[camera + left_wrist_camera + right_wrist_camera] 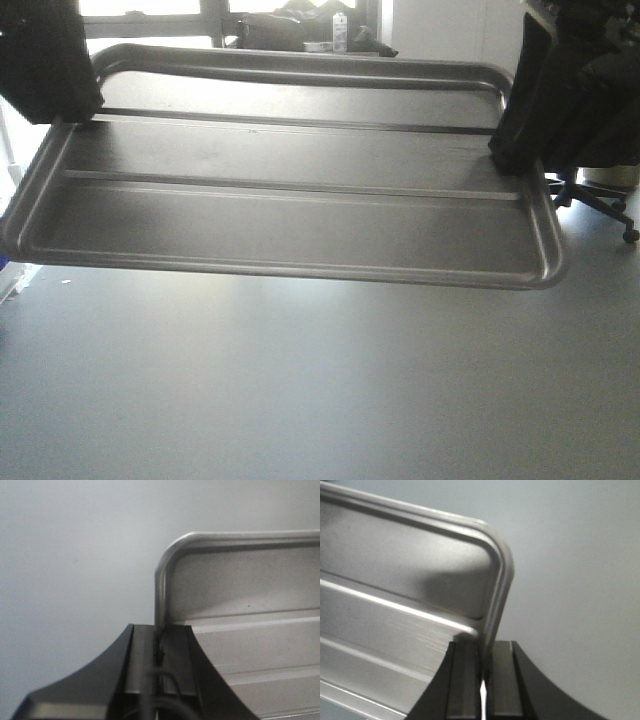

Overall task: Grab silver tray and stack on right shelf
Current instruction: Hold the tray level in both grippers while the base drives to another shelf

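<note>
The silver tray [280, 210] hangs in the air across the front view, long side toward the camera, its two lengthwise ridges showing. At the upper left my left gripper [62, 105] is shut on the tray's left short rim; the left wrist view has the rim [161, 600] running down between the black fingers [175, 655]. My right gripper [512, 150] is shut on the right short rim, and the right wrist view shows that rim [497, 605] pinched between its pads [465, 675]. The right shelf is out of view.
Below the tray lies a plain grey floor [300, 390]. An office chair base [600, 205] on castors stands at the far right. Behind the tray are bright windows and a white bottle [340, 32] on a sill.
</note>
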